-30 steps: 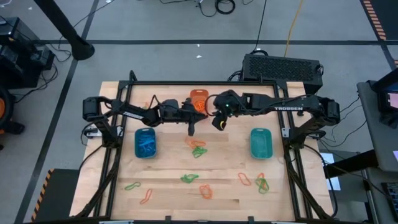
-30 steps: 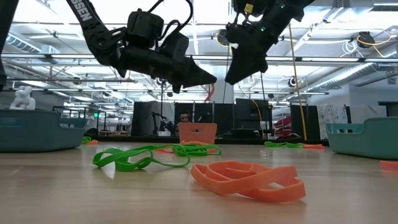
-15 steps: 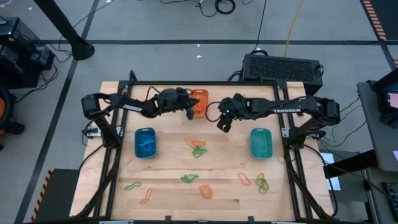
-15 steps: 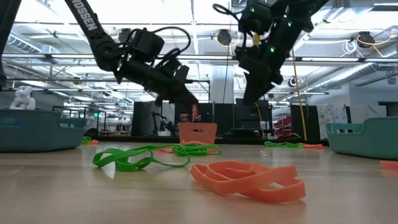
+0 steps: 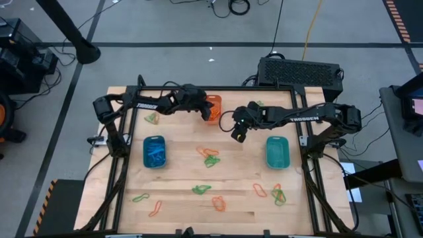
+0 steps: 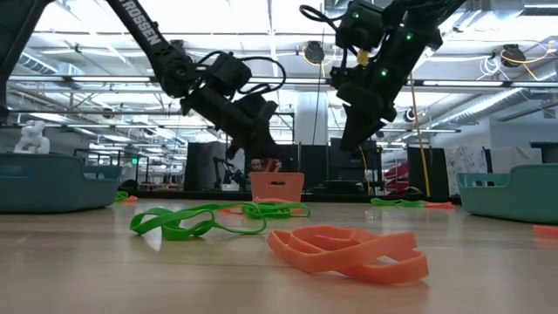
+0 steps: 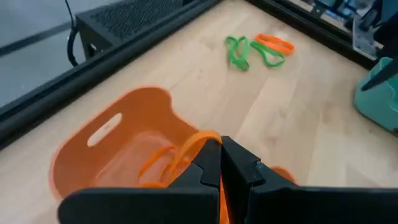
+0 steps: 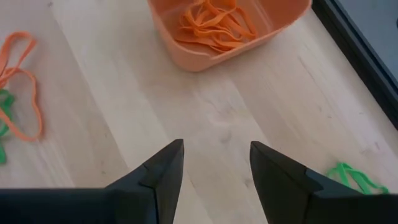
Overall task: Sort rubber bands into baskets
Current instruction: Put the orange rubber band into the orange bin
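The orange basket [image 5: 213, 107] stands at the table's far middle with orange rubber bands [image 8: 214, 25] inside. My left gripper [image 5: 205, 111] hangs just above it, shut on one orange rubber band [image 7: 189, 149]. My right gripper [image 5: 236, 135] hangs open over bare wood, to the right of and nearer than the basket, with nothing between its fingers [image 8: 214, 174]. The blue basket [image 5: 154, 152] stands at the left and the teal basket [image 5: 277, 152] at the right. Loose orange and green bands [image 5: 210, 157] lie on the table. My left gripper pinches the orange band [image 7: 200, 140] between its two fingertips. The fingers slant downward, coming from the table's left. The band's loop curves out beside the fingertips and hangs over the inside of the orange basket [image 7: 112, 143], clear of the table.
More bands lie near the front edge [image 5: 201, 190], at the front left [image 5: 140, 197], the front right [image 5: 276, 194] and the far left [image 5: 152, 118]. A black frame rail [image 5: 218, 88] runs along the far edge behind the orange basket. An orange and a green band lie between the blue and teal baskets.
My left gripper has gone from the table's middle toward the far edge, turning from nearly level toward pointing more steeply down, and has carried the orange band over the orange basket. My right gripper has sunk a little.
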Motion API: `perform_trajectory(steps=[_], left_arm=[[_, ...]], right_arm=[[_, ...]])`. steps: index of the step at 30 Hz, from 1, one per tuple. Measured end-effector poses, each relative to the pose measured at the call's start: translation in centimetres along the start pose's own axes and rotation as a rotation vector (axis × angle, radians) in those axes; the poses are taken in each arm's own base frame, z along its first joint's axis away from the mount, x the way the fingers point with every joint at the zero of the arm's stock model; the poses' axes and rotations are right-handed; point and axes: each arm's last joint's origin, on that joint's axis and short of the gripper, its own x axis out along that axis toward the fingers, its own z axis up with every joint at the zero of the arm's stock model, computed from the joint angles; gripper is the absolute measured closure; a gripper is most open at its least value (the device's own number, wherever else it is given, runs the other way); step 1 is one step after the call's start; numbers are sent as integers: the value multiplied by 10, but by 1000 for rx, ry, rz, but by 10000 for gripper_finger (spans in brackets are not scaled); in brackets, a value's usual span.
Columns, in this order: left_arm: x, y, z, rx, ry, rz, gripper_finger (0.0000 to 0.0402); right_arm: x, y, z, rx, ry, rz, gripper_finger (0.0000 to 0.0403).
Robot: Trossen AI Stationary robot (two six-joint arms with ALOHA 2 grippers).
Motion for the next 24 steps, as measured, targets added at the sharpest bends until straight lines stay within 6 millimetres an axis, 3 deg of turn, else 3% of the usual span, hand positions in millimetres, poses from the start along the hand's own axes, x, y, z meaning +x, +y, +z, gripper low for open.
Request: perform_trajectory(steps=[5,18,24], left_arm=[[0,4,2,-14,34,18,395],[-1,7,-3,-25,92,48,307],[-1,8,-3,-33,103,57,293]], right_arm=[[-1,2,0,-34,-2,5,227],[-1,2,-1,-61,-2,5,227],[-1,2,-1,-61,-1,5,227]])
